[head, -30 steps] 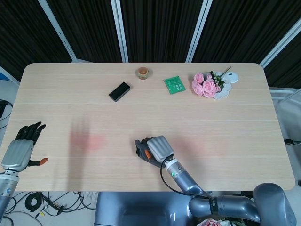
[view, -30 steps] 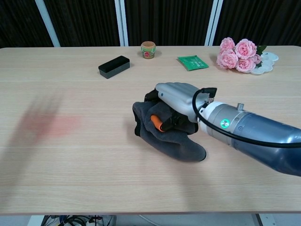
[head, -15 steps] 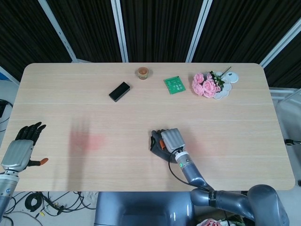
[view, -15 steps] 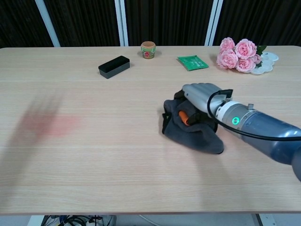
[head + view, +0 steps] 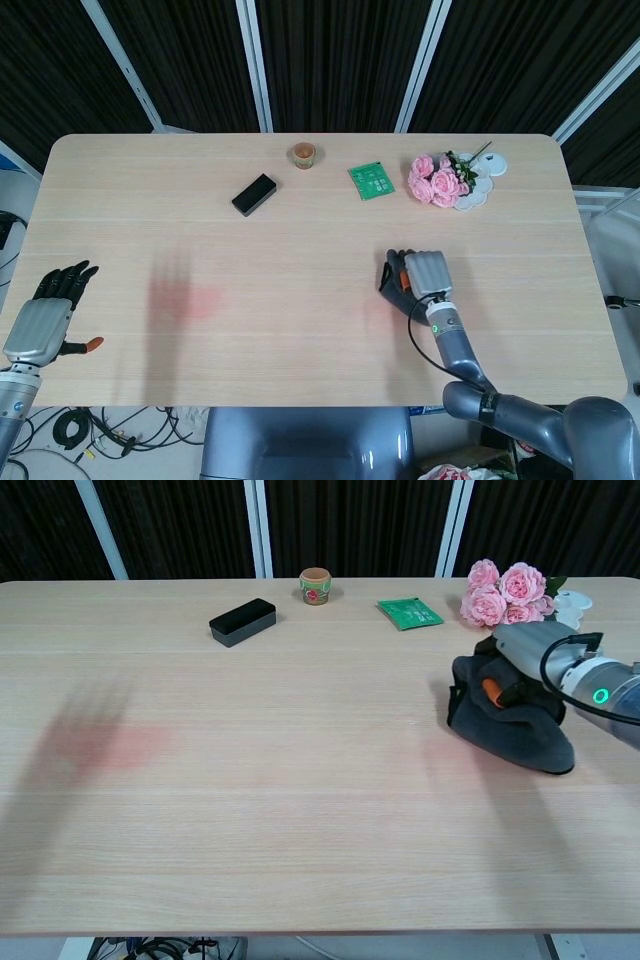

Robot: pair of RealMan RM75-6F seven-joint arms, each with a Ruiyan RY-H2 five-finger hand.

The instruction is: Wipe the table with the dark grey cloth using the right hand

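The dark grey cloth (image 5: 510, 730) lies bunched on the wooden table (image 5: 280, 780) at the right side; in the head view only a dark edge of the cloth (image 5: 389, 276) shows. My right hand (image 5: 524, 658) (image 5: 424, 274) rests on top of the cloth, palm down, with its fingers curled into the fabric and holding it against the table. My left hand (image 5: 45, 315) hovers over the table's left front corner with its fingers spread and nothing in it; the chest view does not show it.
Along the far edge stand a black box (image 5: 254, 194), a small brown cup (image 5: 303, 154), a green card (image 5: 371, 180) and a bunch of pink roses (image 5: 436, 181) on white discs. A faint reddish smear (image 5: 195, 300) marks the table at left.
My right hand has dragged the cloth across the table from the front middle to the right and slightly farther back. The left hand has stayed put.
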